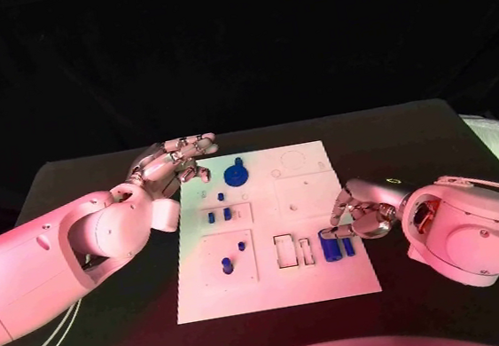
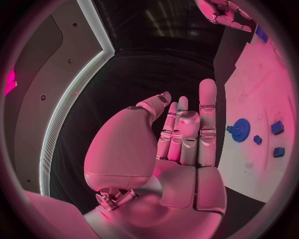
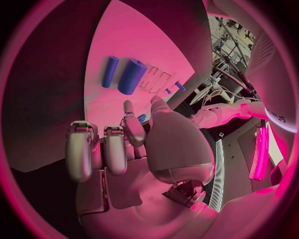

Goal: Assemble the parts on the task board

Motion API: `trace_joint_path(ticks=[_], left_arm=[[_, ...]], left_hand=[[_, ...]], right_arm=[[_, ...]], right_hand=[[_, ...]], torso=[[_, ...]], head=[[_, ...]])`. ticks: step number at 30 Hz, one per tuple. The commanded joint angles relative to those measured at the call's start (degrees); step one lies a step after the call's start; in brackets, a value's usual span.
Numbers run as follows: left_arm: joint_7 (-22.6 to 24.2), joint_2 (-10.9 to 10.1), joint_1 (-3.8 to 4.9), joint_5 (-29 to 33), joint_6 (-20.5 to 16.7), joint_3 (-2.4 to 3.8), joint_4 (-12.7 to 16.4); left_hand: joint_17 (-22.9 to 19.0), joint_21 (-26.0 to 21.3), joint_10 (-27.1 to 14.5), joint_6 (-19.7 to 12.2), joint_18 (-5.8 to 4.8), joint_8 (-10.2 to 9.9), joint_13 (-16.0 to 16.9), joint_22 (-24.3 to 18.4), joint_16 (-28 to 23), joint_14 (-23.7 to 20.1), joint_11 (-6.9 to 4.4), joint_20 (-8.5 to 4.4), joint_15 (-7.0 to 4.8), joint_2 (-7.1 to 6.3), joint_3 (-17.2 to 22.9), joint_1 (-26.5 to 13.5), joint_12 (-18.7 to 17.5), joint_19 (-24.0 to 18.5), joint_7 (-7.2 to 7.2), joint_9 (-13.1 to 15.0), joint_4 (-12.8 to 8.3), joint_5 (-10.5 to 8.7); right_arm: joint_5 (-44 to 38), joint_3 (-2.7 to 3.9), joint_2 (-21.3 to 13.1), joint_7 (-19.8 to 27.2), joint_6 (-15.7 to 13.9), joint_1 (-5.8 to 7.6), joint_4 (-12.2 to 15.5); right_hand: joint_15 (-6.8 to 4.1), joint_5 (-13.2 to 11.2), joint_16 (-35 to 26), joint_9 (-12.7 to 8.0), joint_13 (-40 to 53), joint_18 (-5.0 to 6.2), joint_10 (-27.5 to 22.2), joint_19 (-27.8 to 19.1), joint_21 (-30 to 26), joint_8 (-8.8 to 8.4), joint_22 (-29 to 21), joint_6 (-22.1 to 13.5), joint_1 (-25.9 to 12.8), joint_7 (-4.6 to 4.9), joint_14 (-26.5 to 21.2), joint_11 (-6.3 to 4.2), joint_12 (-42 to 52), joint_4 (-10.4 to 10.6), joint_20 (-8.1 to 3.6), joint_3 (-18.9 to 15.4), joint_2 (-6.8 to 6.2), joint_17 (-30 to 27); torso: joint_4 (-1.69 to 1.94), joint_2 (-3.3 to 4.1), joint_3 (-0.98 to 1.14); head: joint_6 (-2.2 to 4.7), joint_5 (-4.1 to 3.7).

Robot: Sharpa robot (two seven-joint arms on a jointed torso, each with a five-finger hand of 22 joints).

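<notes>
Board (image 1: 332, 280) sits mid-table, white, and we see blue parts scattered on it. Blue gear (image 1: 237, 175) lies near the far left corner, just beside the left hand (image 1: 177, 163), which hangs over the board's far left edge; we read its fingers as mostly straight, one bent in toward the palm, close together, grasping nothing, not touching the gear. Small blue pegs (image 1: 218, 217) sit left of centre, two more (image 1: 227, 264) nearer the robot. Two blue cylinders (image 1: 331, 247) lie side by side by the right edge. Right hand (image 1: 358, 216) is at those cylinders, fingers bent down near them; we cannot tell if it grasps one.
</notes>
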Motion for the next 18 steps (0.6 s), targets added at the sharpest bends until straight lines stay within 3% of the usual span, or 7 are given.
trace_joint_path(ticks=[1, 12, 18], left_arm=[[0.27, 0.01, 0.01, -0.13, 1.12, 0.02, 0.12], [0.24, -0.10, 0.01, -0.13, 1.18, -0.02, 0.12], [0.23, -0.19, 0.01, -0.13, 1.21, -0.04, 0.14]], left_hand=[[-0.06, -0.22, -0.32, -0.39, 1.09, 0.14, -0.09, -0.06, -0.19, -0.54, -0.06, 0.24, 0.04, 0.17, -0.37, -0.58, 0.17, -0.17, 0.03, -0.04, 0.10, 0.21], [-0.06, -0.22, -0.32, -0.39, 1.09, 0.14, -0.09, -0.06, -0.19, -0.54, -0.06, 0.24, 0.04, 0.17, -0.37, -0.58, 0.17, -0.17, 0.03, -0.04, 0.10, 0.21], [-0.09, -0.25, -0.35, -0.41, 1.09, 0.17, -0.09, -0.08, -0.18, -0.55, -0.05, 0.24, 0.04, 0.18, -0.44, -0.63, 0.22, -0.16, 0.04, -0.03, 0.13, 0.21]], right_arm=[[-3.77, -0.02, 0.34, -2.21, 2.64, -0.37, -0.36], [-5.44, -0.03, 1.77, -2.49, 4.34, -1.12, -1.49], [-5.85, -0.03, 2.97, -2.52, 4.95, -2.15, -2.44]], right_hand=[[-0.54, 0.41, 0.36, 0.15, 12.48, -0.81, 0.41, 0.62, 0.18, 0.20, 0.45, 0.01, -0.61, -0.32, 4.60, -0.35, 5.34, 0.03, -0.15, -0.47, -0.03, 7.02], [-0.64, 0.65, 0.40, 0.65, 12.36, -0.82, 0.17, 0.62, 0.22, 0.93, 0.53, 0.36, -0.88, -0.52, 4.60, -0.51, 5.00, 0.02, -0.22, -1.26, 0.26, 7.12], [-0.66, 0.65, 0.41, 0.71, 12.27, -0.83, 0.11, 0.64, 0.24, 1.01, 0.58, 0.40, -0.90, -0.54, 4.60, -0.52, 4.90, 0.01, -0.23, -1.34, 0.28, 7.14]], torso=[[-0.07, 0.01, -0.02], [0.08, 0.04, -0.07], [-0.07, 0.04, -0.08]], head=[[-0.10, 0.15], [-0.22, 0.36], [-0.29, 0.63]])
